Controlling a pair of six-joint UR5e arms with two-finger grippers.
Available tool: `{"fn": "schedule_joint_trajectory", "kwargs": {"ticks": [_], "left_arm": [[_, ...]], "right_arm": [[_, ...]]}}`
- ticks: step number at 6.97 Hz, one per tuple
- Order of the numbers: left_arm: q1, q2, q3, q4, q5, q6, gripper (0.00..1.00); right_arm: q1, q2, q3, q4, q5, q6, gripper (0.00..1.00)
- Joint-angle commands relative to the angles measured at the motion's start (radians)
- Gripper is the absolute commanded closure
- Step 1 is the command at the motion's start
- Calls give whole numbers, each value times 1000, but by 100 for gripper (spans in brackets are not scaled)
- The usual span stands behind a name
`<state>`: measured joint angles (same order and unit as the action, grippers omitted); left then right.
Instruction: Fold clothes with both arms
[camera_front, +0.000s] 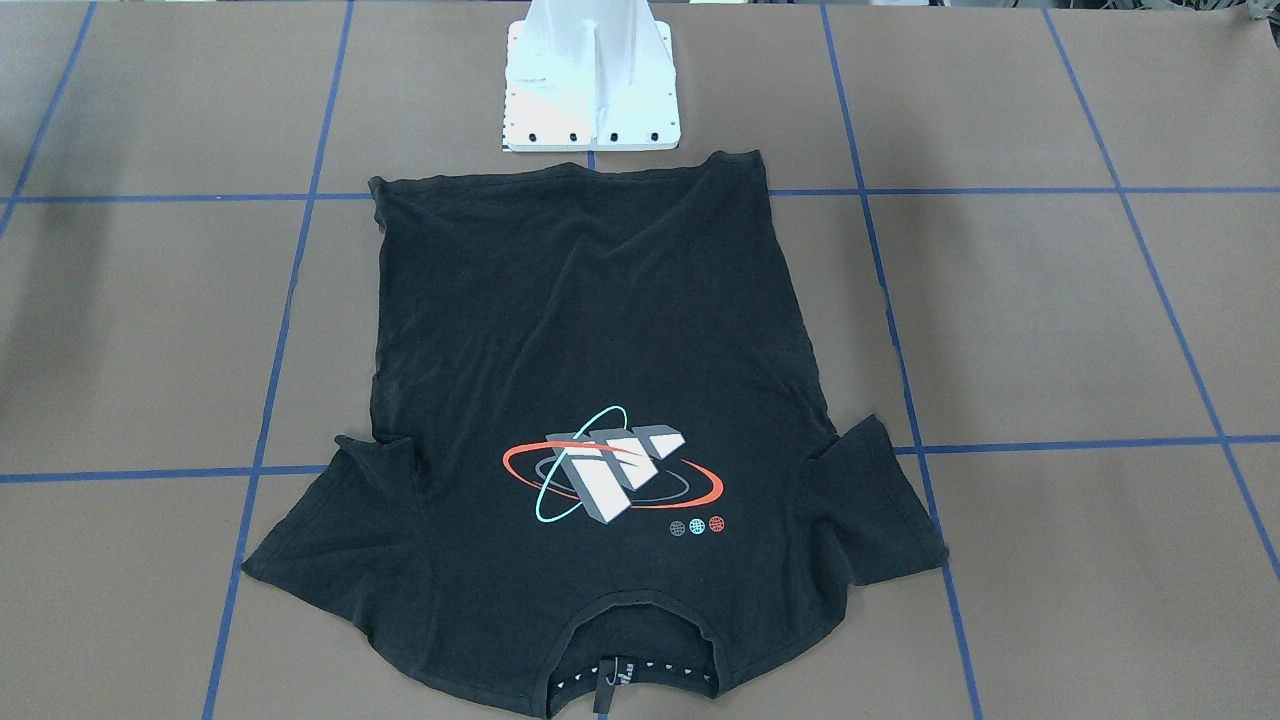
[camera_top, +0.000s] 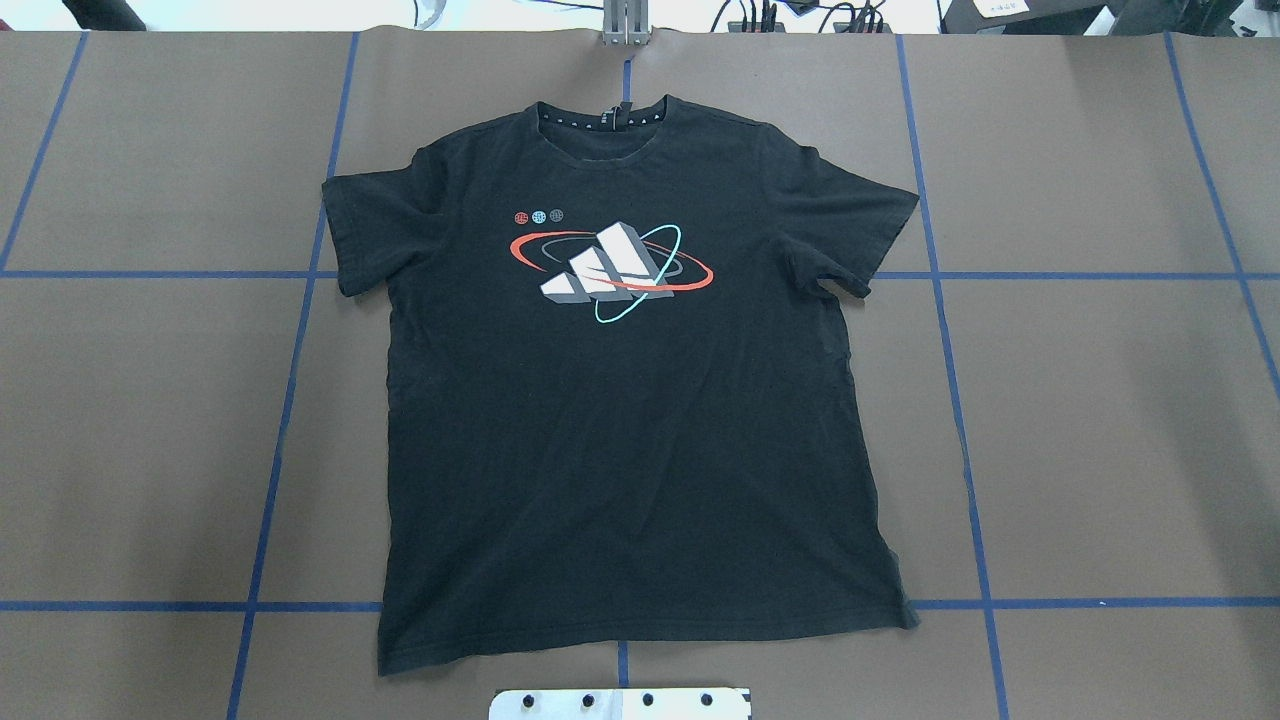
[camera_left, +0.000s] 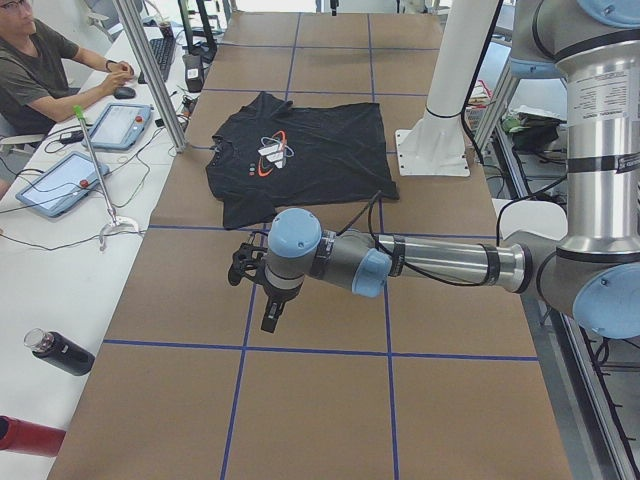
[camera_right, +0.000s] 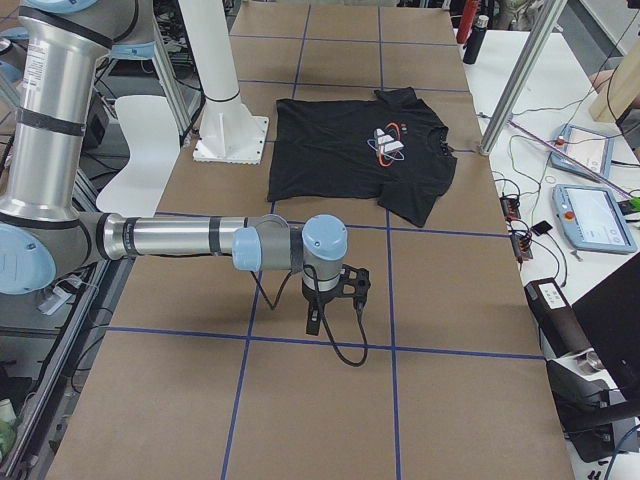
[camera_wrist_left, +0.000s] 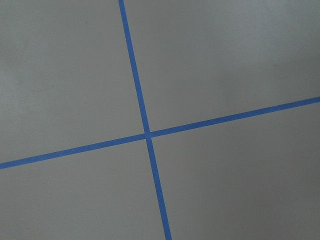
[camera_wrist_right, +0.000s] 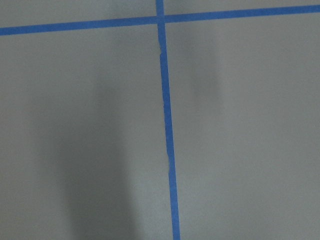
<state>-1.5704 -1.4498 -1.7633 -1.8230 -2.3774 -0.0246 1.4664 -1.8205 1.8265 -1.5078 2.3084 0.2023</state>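
Observation:
The clothes are one black T-shirt (camera_top: 620, 420) lying flat and face up on the brown table, with the logo (camera_top: 612, 272) on its chest. Its collar points away from the robot's base and both sleeves are spread. It also shows in the front view (camera_front: 590, 330) and the side views (camera_left: 310, 150) (camera_right: 350, 150). My left gripper (camera_left: 262, 300) hangs over bare table well short of the shirt's sleeve; it is open. My right gripper (camera_right: 330, 300) hangs over bare table on the other side; it is open too. Both wrist views show only table and blue tape.
The white pedestal (camera_front: 592, 90) stands just behind the shirt's hem. Blue tape lines (camera_top: 290, 400) grid the table. A side bench holds tablets (camera_left: 60, 182) and a dark bottle (camera_left: 58, 352), with a seated person (camera_left: 40, 70) beside it. Metal frame posts (camera_left: 150, 70) rise near the collar end.

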Motion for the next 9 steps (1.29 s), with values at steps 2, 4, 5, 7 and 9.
{"fn": "schedule_joint_trajectory", "kwargs": {"ticks": [2,4,5,7,9], "left_arm": [[0,9,-2,-10,-6,0,0],[0,12,-4,-13,-5,2,0],[0,12,-2,-13,-5,0,0],[1,15,8,-16,-3,3,0],[4,14,12,-24,-3,5,0]], "right_arm": [[38,-13,8,78,3,0,0],[38,-7,8,80,3,2,0],[38,-3,8,83,5,2,0],[32,0,14,130,49,2,0],[-13,42,-4,184,89,23,0]]}}
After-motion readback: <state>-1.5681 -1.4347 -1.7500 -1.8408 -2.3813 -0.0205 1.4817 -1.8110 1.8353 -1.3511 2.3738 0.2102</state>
